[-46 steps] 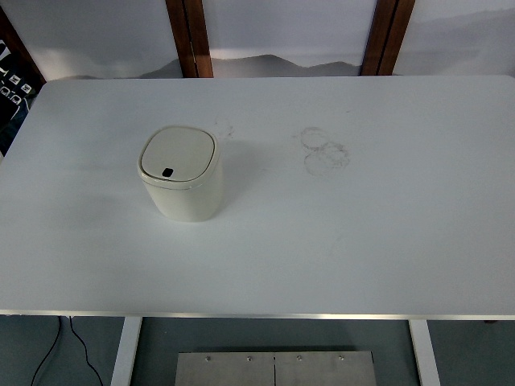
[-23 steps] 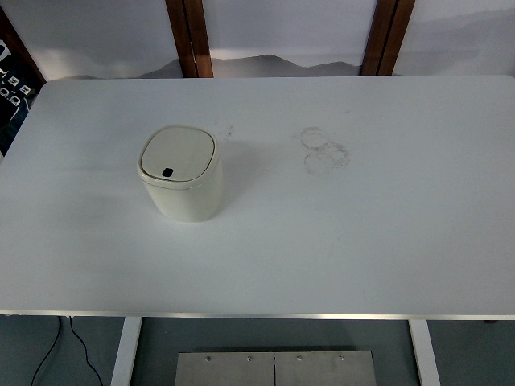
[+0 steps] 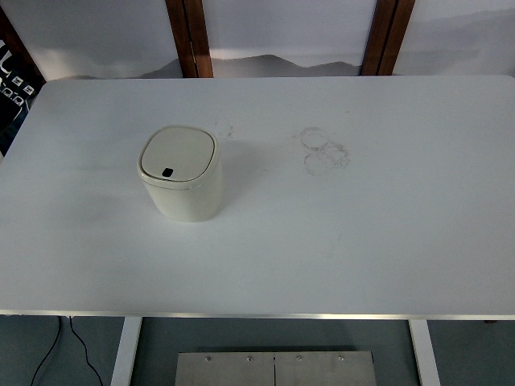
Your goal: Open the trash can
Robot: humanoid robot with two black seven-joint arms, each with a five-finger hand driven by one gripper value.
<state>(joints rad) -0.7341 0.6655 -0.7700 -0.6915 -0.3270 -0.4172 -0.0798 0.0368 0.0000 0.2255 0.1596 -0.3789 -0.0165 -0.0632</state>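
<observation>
Neither hand in view, state unknown; trash can (image 3: pixel 181 174) upright toward worktop (image 3: pixel 362 233) left edge, lid (image 3: pixel 178 154) shut. Approach from above, press the lid's front button (image 3: pixel 167 172)

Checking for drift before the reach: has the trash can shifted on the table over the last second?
No. The trash can sits at the same spot left of the ring stains on the white table, lid closed.

Before you, trash can (image 3: pixel 180 174) upright on table (image 3: pixel 322 241), left of centre, lid (image 3: pixel 178 155) on top, ring marks (image 3: pixel 324 149) on the tabletop at the can's 3 o'clock, well apart, cable (image 3: pixel 56 354) below the table's near-left edge.
</observation>
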